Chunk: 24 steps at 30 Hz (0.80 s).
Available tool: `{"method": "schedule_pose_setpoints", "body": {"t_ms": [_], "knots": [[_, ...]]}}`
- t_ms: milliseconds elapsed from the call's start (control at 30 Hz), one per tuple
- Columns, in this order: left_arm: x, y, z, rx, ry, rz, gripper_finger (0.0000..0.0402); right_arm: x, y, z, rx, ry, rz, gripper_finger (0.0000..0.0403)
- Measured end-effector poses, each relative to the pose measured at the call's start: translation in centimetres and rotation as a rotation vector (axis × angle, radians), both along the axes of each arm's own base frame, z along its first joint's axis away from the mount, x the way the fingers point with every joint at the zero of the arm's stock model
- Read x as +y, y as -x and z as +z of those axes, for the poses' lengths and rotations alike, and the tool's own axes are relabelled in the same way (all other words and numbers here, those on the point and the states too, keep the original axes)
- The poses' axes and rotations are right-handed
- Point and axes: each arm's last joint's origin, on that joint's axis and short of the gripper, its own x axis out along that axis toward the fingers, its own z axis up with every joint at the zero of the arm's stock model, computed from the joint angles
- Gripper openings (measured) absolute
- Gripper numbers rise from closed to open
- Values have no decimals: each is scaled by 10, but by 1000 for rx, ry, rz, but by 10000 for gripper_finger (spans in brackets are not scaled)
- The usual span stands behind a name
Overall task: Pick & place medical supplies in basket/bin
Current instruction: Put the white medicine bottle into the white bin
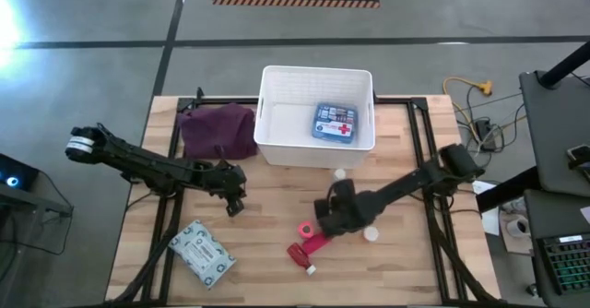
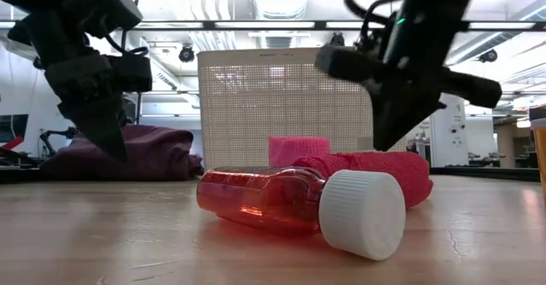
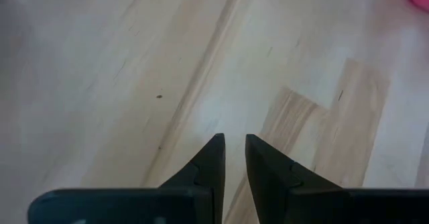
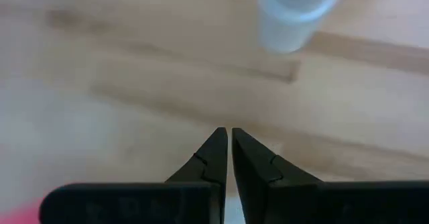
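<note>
The white ribbed tub [image 1: 273, 145] stands at the table's far middle with the blue box [image 1: 334, 122] lying in it. The pink tape roll [image 1: 304, 228] and the red tube [image 1: 310, 247] with its white cap [image 2: 363, 213] lie on the wood near the middle. The grey-white packet [image 1: 203, 254] lies flat at the near left. One tiny white bottle [image 1: 339, 172] stands in front of the tub and another [image 1: 371, 234] to the right of my right gripper. My left gripper [image 1: 235, 202] hovers shut left of centre. My right gripper [image 1: 324, 221] hovers shut beside the tape roll, holding nothing.
A maroon cloth [image 1: 218, 131] lies bunched left of the tub. Bare wood spreads between the two grippers and along the near right. Cables and equipment sit off the table's right edge.
</note>
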Motion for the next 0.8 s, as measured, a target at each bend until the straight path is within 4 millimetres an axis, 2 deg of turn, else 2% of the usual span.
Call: {"method": "schedule_pose_setpoints", "body": {"t_ms": [167, 333, 433, 600, 800], "knots": [[2, -1, 1, -1, 25, -17, 42, -2, -6, 20, 18, -15, -142, 83], [10, -4, 3, -20, 198, -20, 42, -7, -5, 47, 62, 3, -209, 172], [18, -7, 5, -51, 274, 5, 42, -10, -6, 56, 61, -13, -248, 212], [28, -12, 11, -126, 379, 33, 42, -14, -9, 45, 86, -6, -287, 252], [30, -14, 17, -167, 496, 64, 42, -19, -17, 23, 162, 0, -283, 272]]}}
